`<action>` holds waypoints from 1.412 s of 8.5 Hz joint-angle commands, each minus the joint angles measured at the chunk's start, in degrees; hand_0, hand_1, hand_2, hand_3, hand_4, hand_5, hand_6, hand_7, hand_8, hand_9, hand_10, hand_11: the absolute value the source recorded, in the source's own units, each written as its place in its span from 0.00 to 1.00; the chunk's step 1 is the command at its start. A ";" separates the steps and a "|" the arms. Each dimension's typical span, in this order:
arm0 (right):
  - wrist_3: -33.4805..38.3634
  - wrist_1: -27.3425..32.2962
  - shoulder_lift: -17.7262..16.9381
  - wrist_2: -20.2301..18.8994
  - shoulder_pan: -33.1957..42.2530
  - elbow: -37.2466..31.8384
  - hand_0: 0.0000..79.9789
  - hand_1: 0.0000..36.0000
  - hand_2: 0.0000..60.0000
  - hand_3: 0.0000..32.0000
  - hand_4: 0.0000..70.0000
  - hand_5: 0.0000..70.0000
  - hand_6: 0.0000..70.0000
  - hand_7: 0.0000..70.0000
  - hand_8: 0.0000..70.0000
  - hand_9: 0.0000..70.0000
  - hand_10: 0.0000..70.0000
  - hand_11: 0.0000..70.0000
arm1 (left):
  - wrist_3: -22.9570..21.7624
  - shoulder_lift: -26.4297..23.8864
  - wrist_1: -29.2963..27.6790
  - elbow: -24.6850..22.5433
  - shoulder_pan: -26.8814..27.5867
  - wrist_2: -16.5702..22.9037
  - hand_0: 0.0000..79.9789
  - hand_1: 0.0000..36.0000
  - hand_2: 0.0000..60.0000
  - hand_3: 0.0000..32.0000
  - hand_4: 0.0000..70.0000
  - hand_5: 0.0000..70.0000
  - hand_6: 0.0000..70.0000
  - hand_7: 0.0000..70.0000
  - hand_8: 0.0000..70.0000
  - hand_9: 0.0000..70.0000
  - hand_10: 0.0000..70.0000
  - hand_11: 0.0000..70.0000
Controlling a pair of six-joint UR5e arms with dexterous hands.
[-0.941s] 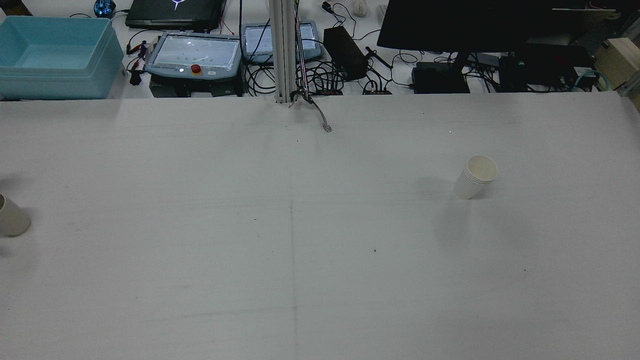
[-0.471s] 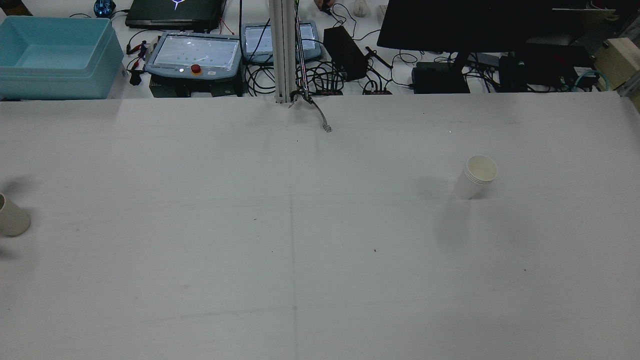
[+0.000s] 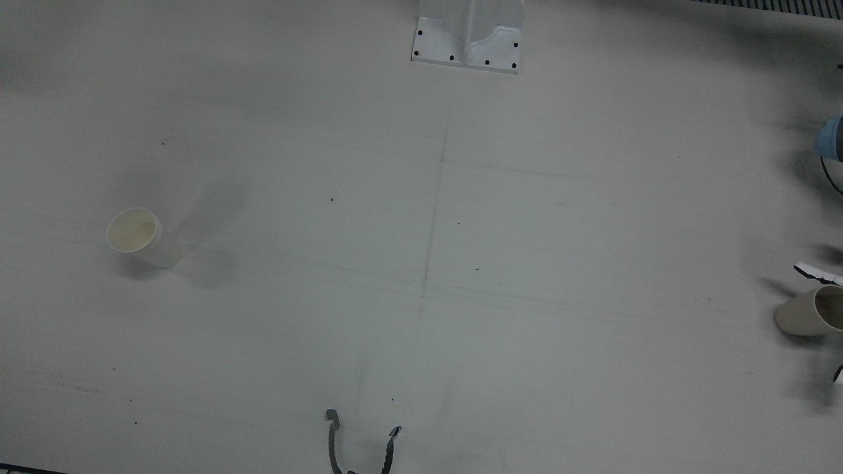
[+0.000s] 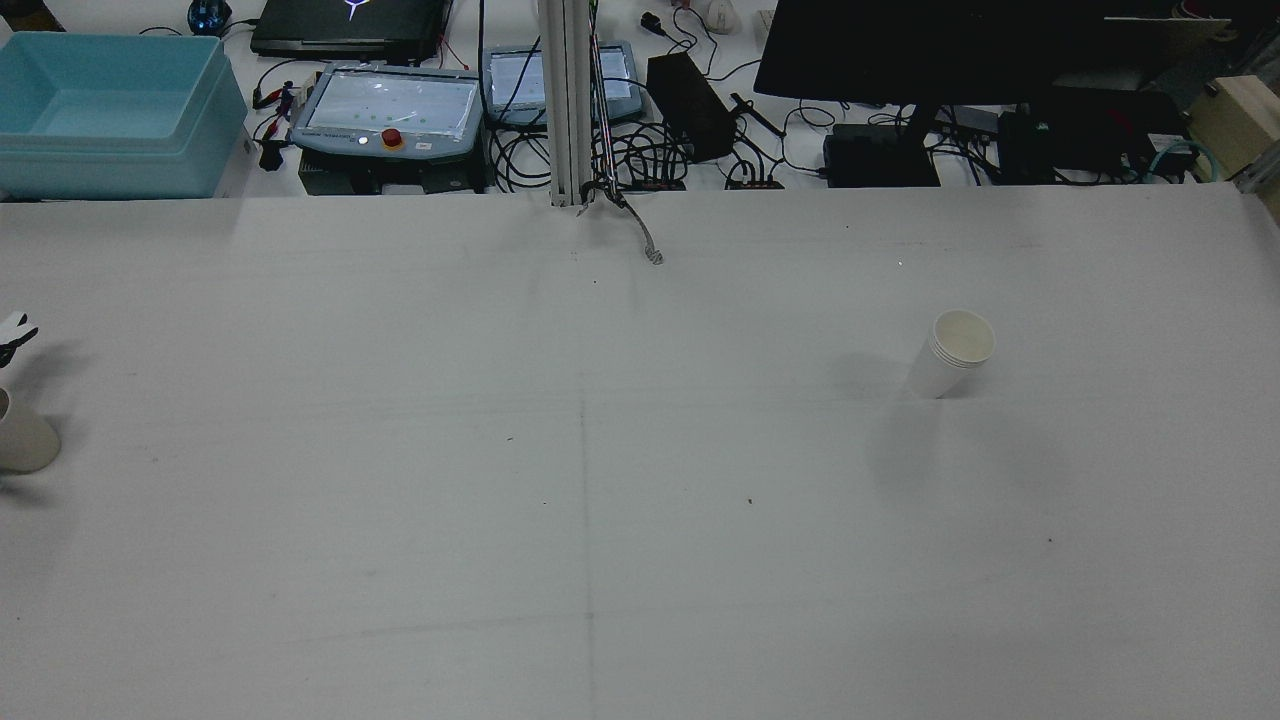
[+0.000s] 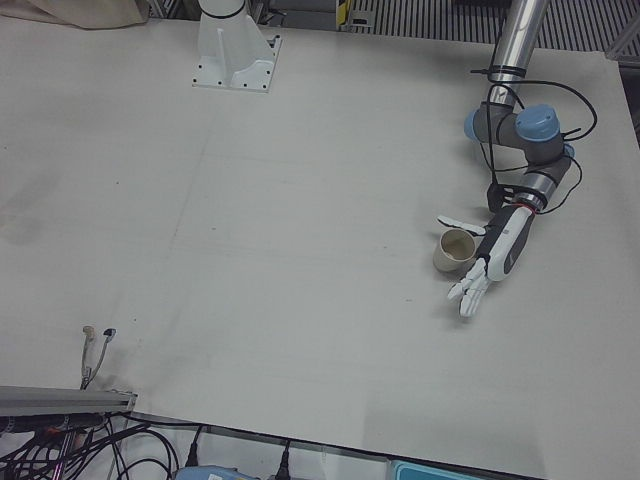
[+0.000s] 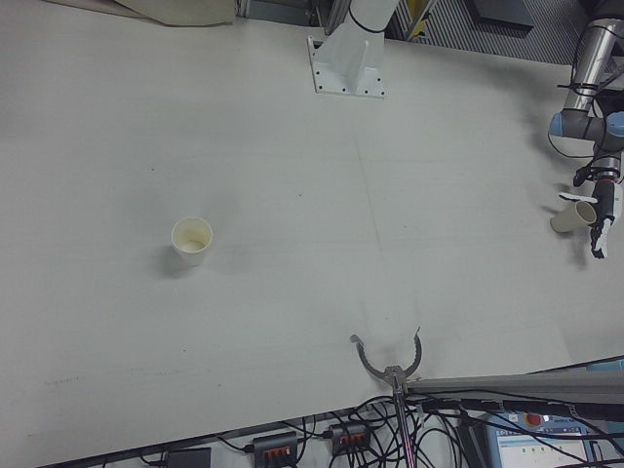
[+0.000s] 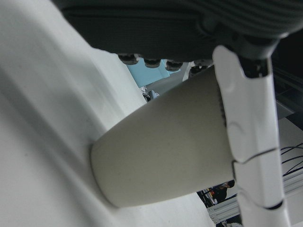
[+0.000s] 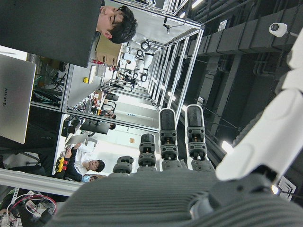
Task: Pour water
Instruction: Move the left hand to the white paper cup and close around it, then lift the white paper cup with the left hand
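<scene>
A beige paper cup (image 5: 455, 250) stands upright near the table's edge on my left side; it also shows as the cup (image 4: 22, 437) and the cup (image 3: 807, 313). My left hand (image 5: 490, 262) is open beside it, with the fingers stretched along one side and the thumb spread behind the cup. Close up, one white finger (image 7: 248, 137) crosses the cup's wall (image 7: 161, 151); I cannot tell whether they touch. A white paper cup (image 4: 950, 352) stands alone on the right half, also seen as the white cup (image 3: 136, 235). My right hand (image 8: 175, 146) shows only in its own view, open and holding nothing.
A grey two-pronged clamp (image 3: 359, 441) lies at the table's operator-side edge below a metal post (image 4: 568, 100). Behind that edge are a blue bin (image 4: 110, 110), teach pendants (image 4: 390, 110), cables and a dark monitor (image 4: 900, 45). An arm pedestal base (image 3: 469, 33) sits at the robot side.
A white fingertip of my left hand has come into the rear view at the left edge, above the beige cup. Both cups stand where they were.
</scene>
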 commanded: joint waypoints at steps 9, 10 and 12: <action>-0.97 0.05 0.35 0.00 -1.53 -1.57 0.48 0.21 0.29 0.00 0.07 0.46 0.26 0.52 0.14 0.26 0.06 0.10 | -1.75 -0.10 1.00 0.38 0.10 0.58 0.67 0.64 0.54 0.00 0.54 0.44 0.01 0.00 0.01 0.00 0.01 0.04; -0.97 0.05 0.35 0.00 -1.62 -1.67 0.48 0.21 0.29 0.00 0.07 0.46 0.26 0.51 0.14 0.26 0.06 0.10 | -3.23 -0.10 2.22 0.29 0.10 0.66 0.66 0.66 0.73 0.00 0.72 0.57 0.04 0.00 0.01 0.00 0.03 0.06; -1.23 0.14 0.61 -0.09 -1.71 -1.76 0.48 0.21 0.29 0.00 0.06 0.45 0.25 0.50 0.13 0.25 0.06 0.10 | -5.95 -0.10 4.24 -1.11 0.09 0.75 0.65 0.69 0.99 0.00 0.97 0.73 0.13 0.05 0.05 0.00 0.05 0.09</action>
